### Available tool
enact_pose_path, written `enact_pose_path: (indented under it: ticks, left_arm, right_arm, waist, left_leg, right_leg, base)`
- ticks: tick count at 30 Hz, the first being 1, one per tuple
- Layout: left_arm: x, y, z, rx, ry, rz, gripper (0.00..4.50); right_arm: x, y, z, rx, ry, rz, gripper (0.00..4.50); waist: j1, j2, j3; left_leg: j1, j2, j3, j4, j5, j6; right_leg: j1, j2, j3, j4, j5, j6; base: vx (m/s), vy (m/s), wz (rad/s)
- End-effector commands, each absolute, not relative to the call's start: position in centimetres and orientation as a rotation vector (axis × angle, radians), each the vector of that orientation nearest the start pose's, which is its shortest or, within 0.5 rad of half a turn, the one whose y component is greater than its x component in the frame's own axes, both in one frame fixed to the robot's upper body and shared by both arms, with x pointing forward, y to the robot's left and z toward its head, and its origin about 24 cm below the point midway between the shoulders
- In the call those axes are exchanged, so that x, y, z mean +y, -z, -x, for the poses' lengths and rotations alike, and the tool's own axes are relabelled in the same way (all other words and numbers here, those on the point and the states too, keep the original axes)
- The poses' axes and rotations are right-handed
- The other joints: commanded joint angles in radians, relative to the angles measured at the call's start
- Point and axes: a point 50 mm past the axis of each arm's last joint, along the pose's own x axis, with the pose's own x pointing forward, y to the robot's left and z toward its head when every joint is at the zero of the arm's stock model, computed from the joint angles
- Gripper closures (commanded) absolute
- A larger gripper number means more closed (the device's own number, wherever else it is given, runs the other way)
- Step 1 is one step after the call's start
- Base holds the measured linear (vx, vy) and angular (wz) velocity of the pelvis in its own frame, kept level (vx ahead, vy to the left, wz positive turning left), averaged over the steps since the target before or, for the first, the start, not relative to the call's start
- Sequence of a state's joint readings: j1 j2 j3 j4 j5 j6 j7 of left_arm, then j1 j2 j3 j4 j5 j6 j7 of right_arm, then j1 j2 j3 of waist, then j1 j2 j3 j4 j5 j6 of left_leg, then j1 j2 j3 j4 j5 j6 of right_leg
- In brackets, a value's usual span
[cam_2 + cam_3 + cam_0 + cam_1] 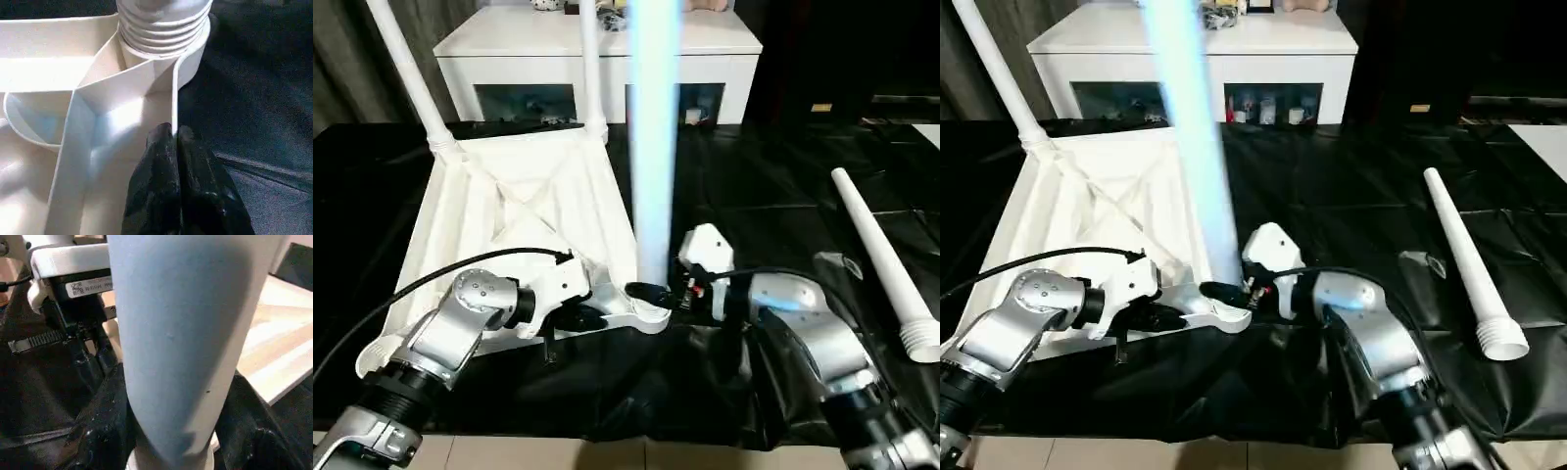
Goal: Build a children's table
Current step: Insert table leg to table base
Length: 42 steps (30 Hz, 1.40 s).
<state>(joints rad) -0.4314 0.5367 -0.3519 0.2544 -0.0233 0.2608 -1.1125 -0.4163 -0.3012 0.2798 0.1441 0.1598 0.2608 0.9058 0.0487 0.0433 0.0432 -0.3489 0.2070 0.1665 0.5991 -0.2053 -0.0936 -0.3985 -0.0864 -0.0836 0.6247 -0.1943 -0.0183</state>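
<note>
The white plastic tabletop of the children's table lies upside down on a black sheet, its ribbed underside facing up. Two tapered white legs stand in its far corner sockets: the far left leg leans outward, and the far right leg rises almost straight.

At the tabletop's near right corner socket a third leg stands upright. The left wrist view shows its ribbed foot seated in the socket. The right gripper sits just to the right of that socket with its black fingers spread around the foot of this leg, one on each side, pinching it. The left gripper rests on the tabletop's near edge, just left of the same socket; its fingers are pressed together, straddling a thin upright rib of the tabletop right below the socket wall.

The fourth leg lies flat on the black sheet well to the right of the tabletop, its wide ribbed end toward the robot.

Beyond the tabletop's far edge stands a white cabinet with glass doors, and small items sit on its top. A dark curtain hangs behind the cabinet at the left. A strip of pale floor shows at the sheet's near edge.
</note>
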Motion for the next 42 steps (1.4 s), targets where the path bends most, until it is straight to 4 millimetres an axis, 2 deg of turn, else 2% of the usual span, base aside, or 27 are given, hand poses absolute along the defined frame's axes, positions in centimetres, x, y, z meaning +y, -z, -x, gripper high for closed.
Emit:
enact_pose_path:
  ticks: [1,2,5,6,8,9,10,11,12,13,15,17,18,19,20,22,24,27,28,30,31,35,36,38,42]
  left_arm:
    - [15.5,-8.6,-30.4,0.368,1.196,-0.549,4.5]
    - [15.5,-8.6,-30.4,0.362,1.186,-0.547,4.5]
    - [15.5,-8.7,-30.5,0.351,1.174,-0.542,4.5]
    - [15.5,-8.8,-30.4,0.328,1.161,-0.532,4.5]
    - [15.5,-8.8,-30.4,0.325,1.159,-0.53,4.5]
    - [15.3,-9.3,-30.6,0.272,1.128,-0.504,4.5]
    - [15.1,-10.1,-30.8,0.204,1.107,-0.456,4.06]
    - [15.0,-10.7,-30.9,0.15,1.08,-0.413,3.95]
    - [15.1,-11.4,-31.0,0.106,1.067,-0.366,3.91]
    - [15.1,-11.4,-31.0,0.106,1.067,-0.366,3.82]
    - [15.3,-12.4,-31.0,0.05,1.051,-0.293,3.58]
    - [15.3,-12.5,-31.1,0.044,1.049,-0.284,3.44]
    - [15.9,-14.5,-31.5,-0.051,1.021,-0.133,3.44]
    - [16.1,-15.3,-31.7,-0.09,1.014,-0.074,3.31]
    - [16.1,-16.0,-31.9,-0.118,1.019,-0.028,3.11]
    - [15.6,-16.8,-32.0,-0.148,1.039,0.024,3.08]
    - [15.3,-17.2,-32.1,-0.16,1.049,0.043,2.93]
    - [14.2,-18.3,-32.3,-0.195,1.073,0.146,2.67]
    - [13.2,-18.9,-32.4,-0.203,1.1,0.202,2.61]
    - [12.3,-18.9,-32.9,-0.183,1.097,0.199,2.55]
    - [12.2,-18.9,-32.9,-0.179,1.096,0.193,2.37]
    - [11.5,-18.6,-33.3,-0.154,1.085,0.168,2.08]
    - [11.3,-18.6,-33.4,-0.155,1.081,0.168,1.86]
    - [11.1,-18.6,-33.5,-0.156,1.076,0.17,1.78]
    - [10.6,-19.2,-33.3,-0.2,1.077,0.212,1.41]
  right_arm:
    - [-9.3,-4.3,-28.6,0.39,-1.163,0.11,2.66]
    - [-9.1,-5.0,-29.2,0.357,-1.124,0.051,2.66]
    - [-9.0,-5.7,-29.7,0.33,-1.096,-0.004,2.66]
    - [-9.0,-6.4,-30.0,0.301,-1.076,-0.072,2.66]
    - [-9.1,-6.5,-30.0,0.299,-1.076,-0.076,2.66]
    - [-9.3,-7.6,-30.3,0.257,-1.064,-0.143,2.66]
    - [-9.6,-8.8,-30.6,0.21,-1.056,-0.195,2.66]
    - [-9.9,-9.9,-30.9,0.165,-1.053,-0.225,2.66]
    - [-10.1,-11.0,-31.1,0.124,-1.051,-0.24,2.66]
    - [-10.1,-11.0,-31.1,0.124,-1.051,-0.24,2.66]
    - [-10.3,-12.2,-31.5,0.073,-1.049,-0.242,2.66]
    - [-10.3,-12.3,-31.5,0.07,-1.049,-0.241,2.66]
    - [-10.2,-13.7,-32.0,0.028,-1.056,-0.218,2.66]
    - [-10.2,-14.2,-32.2,0.016,-1.061,-0.211,2.66]
    - [-10.0,-14.5,-32.3,0.013,-1.071,-0.199,2.66]
    - [-9.9,-14.6,-32.5,0.025,-1.093,-0.171,2.66]
    - [-9.8,-14.5,-32.5,0.034,-1.103,-0.157,2.66]
    - [-9.2,-14.1,-32.5,0.089,-1.155,-0.085,2.66]
    - [-8.8,-13.7,-32.5,0.124,-1.179,-0.037,2.66]
    - [-8.4,-13.6,-32.5,0.14,-1.201,0.006,2.66]
    - [-8.3,-13.6,-32.5,0.141,-1.204,0.009,2.66]
    - [-7.8,-13.9,-32.6,0.137,-1.22,0.024,2.66]
    - [-7.7,-14.0,-32.6,0.135,-1.224,0.026,2.66]
    - [-7.7,-14.1,-32.6,0.133,-1.227,0.028,2.66]
    - [-7.8,-14.3,-32.8,0.139,-1.23,0.045,2.66]
  waist:
    - [0.003,0.008,-0.046]
    - [0.003,0.008,-0.047]
    - [0.003,0.007,-0.048]
    - [0.004,0.009,-0.05]
    - [0.004,0.008,-0.052]
    - [0.004,0.007,-0.055]
    - [0.007,0.008,-0.062]
    - [0.007,0.011,-0.065]
    - [0.011,0.01,-0.07]
    - [0.011,0.01,-0.071]
    - [0.011,0.009,-0.07]
    - [0.012,0.007,-0.069]
    - [0.01,0.013,-0.067]
    - [0.015,0.013,-0.072]
    - [0.014,0.014,-0.071]
    - [0.017,0.01,-0.067]
    - [0.022,0.012,-0.066]
    - [0.026,0.012,-0.069]
    - [0.029,0.012,-0.069]
    - [0.032,0.015,-0.07]
    - [0.032,0.011,-0.068]
    - [0.038,0.013,-0.071]
    - [0.036,0.012,-0.072]
    - [0.036,0.012,-0.072]
    - [0.039,0.011,-0.073]
  left_leg:
    - [-0.006,0.017,-0.009,-0.089,-0.295,0.001]
    - [-0.002,0.017,-0.008,-0.088,-0.301,0.0]
    - [-0.003,0.018,-0.008,-0.089,-0.285,-0.005]
    - [-0.003,0.019,-0.009,-0.089,-0.277,-0.007]
    - [-0.004,0.018,-0.007,-0.087,-0.257,-0.005]
    - [-0.005,0.019,-0.007,-0.085,-0.234,-0.002]
    - [-0.003,0.018,-0.004,-0.077,-0.188,0.003]
    - [-0.007,0.017,-0.004,-0.075,-0.16,0.007]
    - [-0.013,0.015,-0.005,-0.069,-0.104,0.021]
    - [-0.018,0.014,-0.004,-0.066,-0.079,0.032]
    - [-0.018,0.011,-0.002,-0.064,-0.075,0.044]
    - [-0.019,0.011,-0.001,-0.061,-0.041,0.059]
    - [-0.019,0.007,0.003,-0.059,-0.053,0.053]
    - [-0.012,0.009,0.004,-0.058,-0.057,0.051]
    - [-0.015,0.009,0.004,-0.057,-0.048,0.052]
    - [-0.012,0.01,0.006,-0.059,-0.079,0.048]
    - [-0.01,0.011,0.007,-0.059,-0.09,0.045]
    - [-0.013,0.01,0.006,-0.055,-0.071,0.037]
    - [-0.015,0.009,0.006,-0.054,-0.065,0.037]
    - [-0.015,0.01,0.005,-0.052,-0.068,0.04]
    - [-0.016,0.009,0.005,-0.053,-0.069,0.042]
    - [-0.018,0.009,0.003,-0.051,-0.054,0.048]
    - [-0.017,0.009,0.003,-0.049,-0.046,0.051]
    - [-0.02,0.008,0.003,-0.049,-0.045,0.056]
    - [-0.017,0.011,0.002,-0.048,-0.049,0.061]
  right_leg:
    - [0.046,-0.053,0.05,-0.093,-0.312,-0.17]
    - [0.042,-0.054,0.052,-0.094,-0.319,-0.172]
    - [0.043,-0.053,0.052,-0.093,-0.299,-0.174]
    - [0.044,-0.053,0.051,-0.091,-0.279,-0.176]
    - [0.046,-0.052,0.052,-0.087,-0.238,-0.185]
    - [0.05,-0.052,0.052,-0.082,-0.199,-0.196]
    - [0.051,-0.052,0.053,-0.075,-0.115,-0.213]
    - [0.053,-0.05,0.053,-0.067,-0.066,-0.225]
    - [0.057,-0.05,0.05,-0.058,0.025,-0.247]
    - [0.06,-0.05,0.048,-0.053,0.08,-0.266]
    - [0.059,-0.048,0.045,-0.052,0.075,-0.268]
    - [0.058,-0.045,0.046,-0.05,0.087,-0.264]
    - [0.055,-0.045,0.046,-0.051,0.064,-0.265]
    - [0.053,-0.045,0.047,-0.052,0.056,-0.266]
    - [0.054,-0.044,0.048,-0.048,0.07,-0.27]
    - [0.051,-0.042,0.046,-0.053,0.032,-0.266]
    - [0.051,-0.044,0.047,-0.055,0.006,-0.259]
    - [0.055,-0.044,0.046,-0.052,0.024,-0.259]
    - [0.056,-0.043,0.046,-0.051,0.036,-0.262]
    - [0.056,-0.045,0.046,-0.05,0.04,-0.264]
    - [0.056,-0.042,0.046,-0.053,0.038,-0.26]
    - [0.06,-0.044,0.045,-0.051,0.037,-0.246]
    - [0.059,-0.043,0.045,-0.05,0.054,-0.247]
    - [0.06,-0.043,0.044,-0.049,0.063,-0.251]
    - [0.059,-0.043,0.044,-0.049,0.064,-0.257]
  base:
    - [0.0,0.0,0.0]
    - [0.0,0.0,0.0]
    - [0.0,0.0,0.0]
    - [0.0,0.0,0.0]
    - [0.0,0.0,0.0]
    - [0.0,0.0,0.0]
    - [0.0,0.0,0.0]
    - [0.0,0.0,0.0]
    - [0.0,0.0,0.0]
    - [0.0,0.0,0.0]
    - [0.0,0.0,0.0]
    - [0.0,0.0,0.0]
    - [0.0,0.0,0.0]
    - [0.0,0.0,0.0]
    - [0.0,0.0,0.0]
    - [0.0,0.0,0.0]
    - [0.0,0.0,0.0]
    - [0.0,0.0,0.0]
    - [0.0,0.0,0.0]
    - [0.0,0.0,0.0]
    - [0.0,0.0,0.0]
    - [0.0,0.0,0.0]
    - [0.0,0.0,0.0]
    - [0.0,0.0,0.0]
    - [0.0,0.0,0.0]
